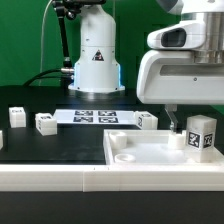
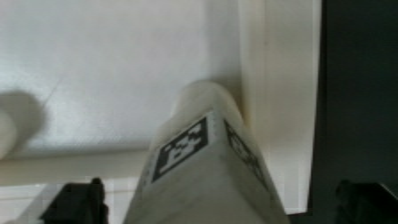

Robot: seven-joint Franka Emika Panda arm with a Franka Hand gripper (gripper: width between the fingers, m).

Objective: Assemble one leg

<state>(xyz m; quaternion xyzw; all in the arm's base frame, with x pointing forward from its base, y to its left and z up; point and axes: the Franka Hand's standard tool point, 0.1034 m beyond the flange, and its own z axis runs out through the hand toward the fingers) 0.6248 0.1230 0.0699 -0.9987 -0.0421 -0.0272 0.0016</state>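
A white leg (image 1: 202,133) with a black-and-white tag stands upright on the right part of the large flat white panel (image 1: 140,152). My gripper (image 1: 196,126) hangs over it, open, with one finger (image 1: 170,122) to the exterior view's left of the leg and the other out of frame. In the wrist view the leg (image 2: 205,165) stands between the two dark fingertips (image 2: 80,200), with a gap on each side. The gripper (image 2: 221,205) is not closed on it.
Four more white legs lie on the black table: three at the exterior view's left (image 1: 17,117) (image 1: 45,122) and one behind the panel (image 1: 148,120). The marker board (image 1: 95,116) lies in front of the robot base (image 1: 95,60).
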